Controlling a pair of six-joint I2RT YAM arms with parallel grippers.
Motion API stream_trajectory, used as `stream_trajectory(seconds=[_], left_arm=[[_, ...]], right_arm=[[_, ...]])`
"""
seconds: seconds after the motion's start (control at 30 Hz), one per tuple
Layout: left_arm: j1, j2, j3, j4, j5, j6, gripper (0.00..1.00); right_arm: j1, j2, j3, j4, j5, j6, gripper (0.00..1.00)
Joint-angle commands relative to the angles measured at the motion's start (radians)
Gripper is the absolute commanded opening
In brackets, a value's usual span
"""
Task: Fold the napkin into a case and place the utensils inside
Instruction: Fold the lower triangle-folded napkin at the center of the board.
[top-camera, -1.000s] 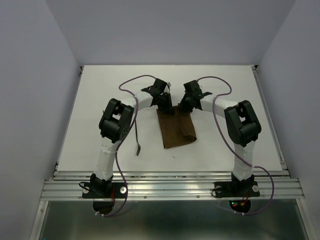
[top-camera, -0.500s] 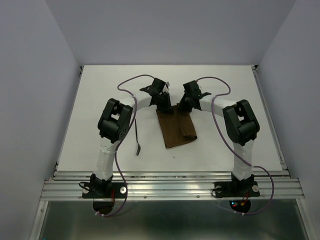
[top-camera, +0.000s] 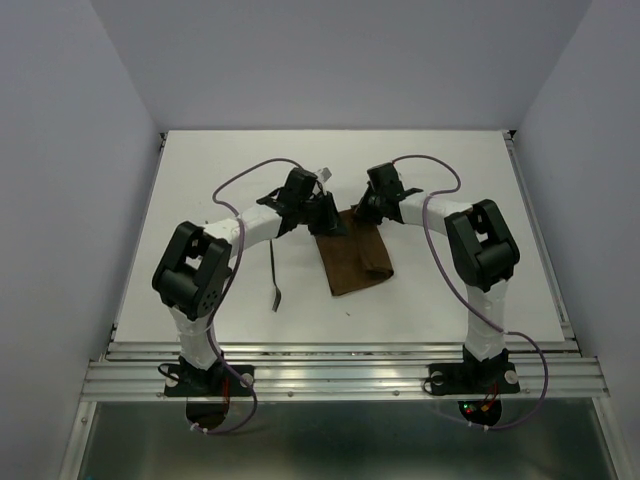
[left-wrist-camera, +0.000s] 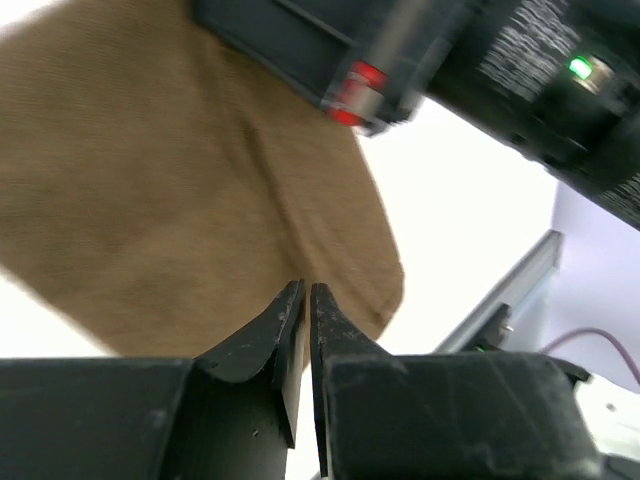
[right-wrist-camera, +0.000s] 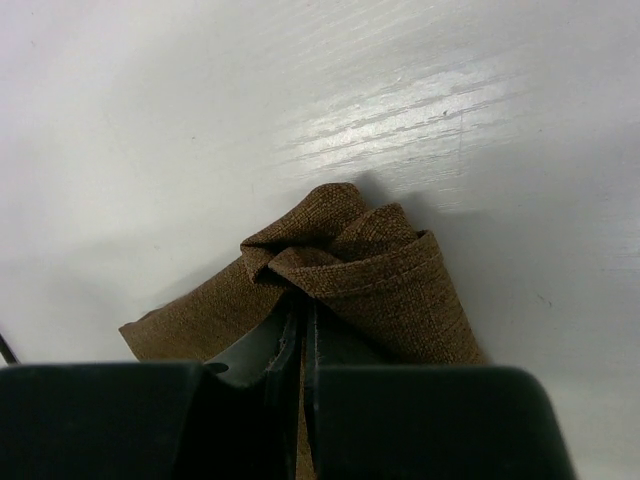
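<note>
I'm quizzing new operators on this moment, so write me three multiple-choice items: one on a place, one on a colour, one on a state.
1. Where does the visible utensil lie?
A. On top of the napkin.
B. On the bare table, left of the napkin.
C. Off the table.

2. What colour is the napkin?
A. White.
B. Blue.
C. Brown.

3. How is the right gripper?
A. Shut on the napkin.
B. Wide open over bare table.
C. Shut on the utensil.

Answers:
1 B: the top view shows it on the white surface, apart from the cloth.
2 C: every view shows brown cloth.
3 A: its wrist view shows the jaws together with bunched cloth at their tips.
</note>
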Motion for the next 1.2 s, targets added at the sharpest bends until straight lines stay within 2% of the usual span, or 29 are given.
stream_trajectory(seconds=[0.0, 0.13, 0.4, 0.7, 0.87, 0.97, 1.0, 1.07, 1.17], left_arm=[[-0.052, -0.040, -0.057, 0.194, 0.066, -0.086, 0.18], [-0.114, -0.019, -0.077, 0.283, 0.036, -0.132, 0.17], [-0.148, 0.063, -0.120, 0.439, 0.011, -0.200, 0.15], [-0.183, 0.132, -0.166, 0.459, -0.095, -0.196, 0.12], [-0.184, 0.193, -0.189, 0.458, -0.099, -0.212, 0.08], [-0.183, 0.212, -0.198, 0.459, -0.095, -0.216, 0.07], [-0.183, 0.215, -0.198, 0.458, -0.093, -0.216, 0.07], [-0.183, 0.216, -0.205, 0.456, -0.095, -0.215, 0.07], [-0.183, 0.213, -0.206, 0.450, -0.096, -0.210, 0.07]], right_arm=[[0.010, 0.016, -0.031, -0.030, 0.011, -0.003, 0.01], [0.010, 0.013, -0.027, -0.031, 0.009, -0.002, 0.01], [0.010, -0.006, -0.038, -0.032, 0.008, -0.006, 0.01], [0.010, -0.030, -0.054, -0.030, -0.003, -0.005, 0.01], [0.010, -0.066, -0.073, -0.029, -0.006, 0.000, 0.01], [0.010, -0.102, -0.083, -0.032, -0.010, -0.003, 0.25], [0.010, -0.124, -0.086, -0.040, -0.039, -0.006, 0.38], [0.010, -0.151, -0.093, -0.052, -0.041, -0.016, 0.47], [0.010, -0.220, -0.116, -0.075, -0.037, -0.029, 0.52]])
